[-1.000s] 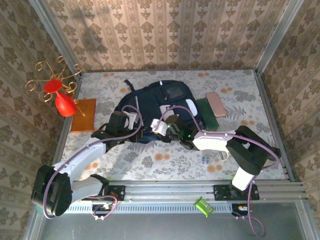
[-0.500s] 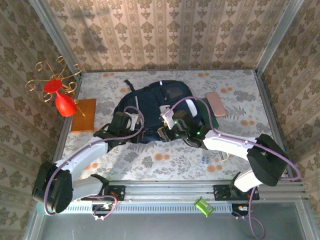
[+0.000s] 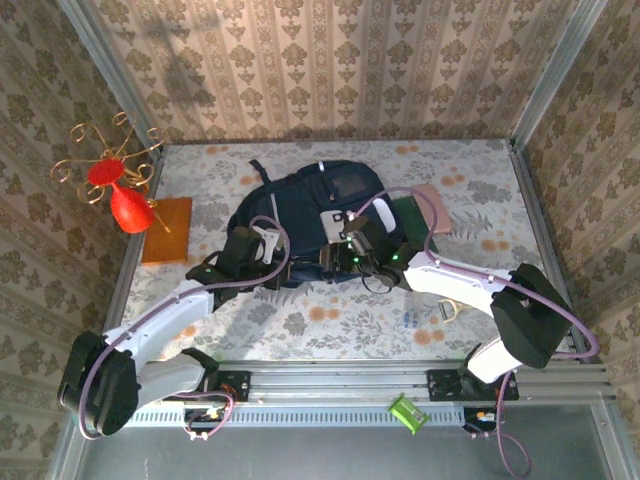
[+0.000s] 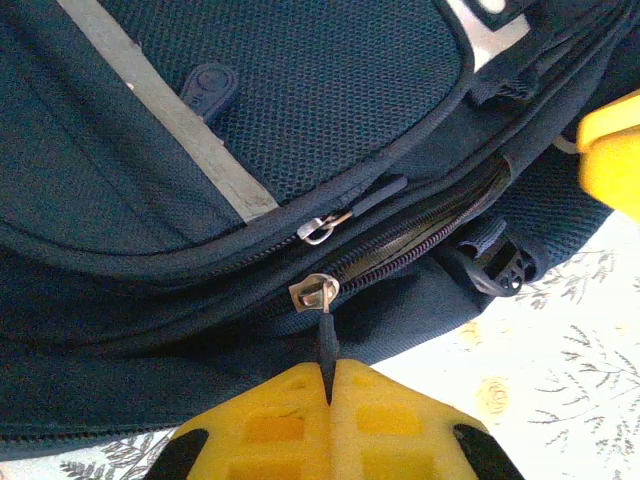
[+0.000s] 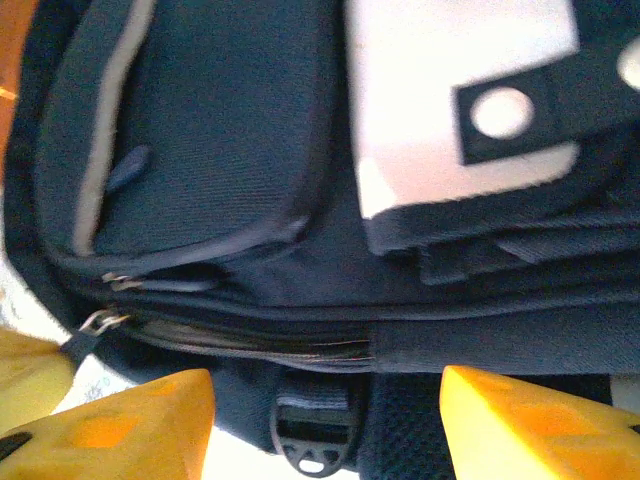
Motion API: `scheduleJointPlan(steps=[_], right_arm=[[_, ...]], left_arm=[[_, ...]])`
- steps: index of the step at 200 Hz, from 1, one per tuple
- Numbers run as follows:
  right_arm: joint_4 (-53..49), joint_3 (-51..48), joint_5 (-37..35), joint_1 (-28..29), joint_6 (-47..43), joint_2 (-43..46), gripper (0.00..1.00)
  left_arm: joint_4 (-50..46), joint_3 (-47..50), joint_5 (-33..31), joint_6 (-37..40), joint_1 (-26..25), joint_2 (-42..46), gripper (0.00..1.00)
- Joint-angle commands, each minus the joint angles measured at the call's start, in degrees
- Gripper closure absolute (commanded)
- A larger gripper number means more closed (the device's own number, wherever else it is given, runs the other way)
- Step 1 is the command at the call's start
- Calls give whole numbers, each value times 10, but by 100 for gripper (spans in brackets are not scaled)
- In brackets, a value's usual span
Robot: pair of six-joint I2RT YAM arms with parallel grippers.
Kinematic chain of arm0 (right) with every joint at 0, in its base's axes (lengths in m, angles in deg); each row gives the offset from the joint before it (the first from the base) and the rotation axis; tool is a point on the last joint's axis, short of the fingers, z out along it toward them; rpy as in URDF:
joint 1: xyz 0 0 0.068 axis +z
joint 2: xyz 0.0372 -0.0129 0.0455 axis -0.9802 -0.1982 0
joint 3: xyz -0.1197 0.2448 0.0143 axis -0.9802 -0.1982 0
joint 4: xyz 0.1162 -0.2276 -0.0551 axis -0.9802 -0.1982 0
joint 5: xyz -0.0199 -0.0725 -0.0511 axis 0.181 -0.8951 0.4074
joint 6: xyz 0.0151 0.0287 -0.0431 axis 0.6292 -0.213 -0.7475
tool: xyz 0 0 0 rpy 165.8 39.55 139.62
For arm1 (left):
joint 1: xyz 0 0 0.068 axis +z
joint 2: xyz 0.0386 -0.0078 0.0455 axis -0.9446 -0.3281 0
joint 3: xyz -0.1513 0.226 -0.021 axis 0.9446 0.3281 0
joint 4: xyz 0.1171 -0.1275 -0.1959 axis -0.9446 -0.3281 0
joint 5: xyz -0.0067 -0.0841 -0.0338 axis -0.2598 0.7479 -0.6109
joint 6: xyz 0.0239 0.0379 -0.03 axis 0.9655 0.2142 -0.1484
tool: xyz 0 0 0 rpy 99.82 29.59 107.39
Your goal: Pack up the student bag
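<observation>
Left wrist — left pincer [image 4: 328,378] grips zip pull [image 4: 326,338] on student bag [image 4: 300,100].

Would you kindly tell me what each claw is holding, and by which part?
The left claw pinches the backpack by its zip pull; the right claw is open, holding nothing.

Top external: high at 6 o'clock, looking down toward 12 over tabletop [image 3: 300,320]. Wrist views: close-up, sharing student bag [image 4: 330,90] zip edge.
</observation>
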Motion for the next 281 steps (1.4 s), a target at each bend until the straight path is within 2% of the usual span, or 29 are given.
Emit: scheduleJointPlan(steps=[1, 38, 77, 107, 121, 151, 175, 200, 226, 281], right_arm=[[15, -30, 13, -12, 75, 3, 37], [55, -32, 9, -18, 116, -29, 39], [146, -57, -10, -27, 186, -56, 40], [169, -55, -51, -27, 206, -67, 42], [177, -60, -77, -27, 208, -65, 50], [193, -75, -121, -28, 199, -53, 82], [196, -81, -124, -36, 173, -41, 100], [193, -84, -105, -55, 135, -22, 100], [189, -80, -58, -76, 92, -13, 100], [129, -65, 16, -123, -8, 7, 100]], left_arm=[[26, 1, 27, -5, -7, 13, 100], [27, -5, 28, 0, -12, 4, 100], [28, -2, 26, 6, -18, 1, 100], [23, -2, 24, 14, -21, 1, 100], [16, -2, 14, 19, -22, 0, 100], [-18, -10, -34, 28, -26, -3, 100], [-44, -19, -78, 31, -29, -2, 100], [-62, -24, -118, 36, -32, -3, 100], [-64, -25, -133, 38, -32, -5, 100], [-80, -32, -194, 40, -32, 2, 100]])
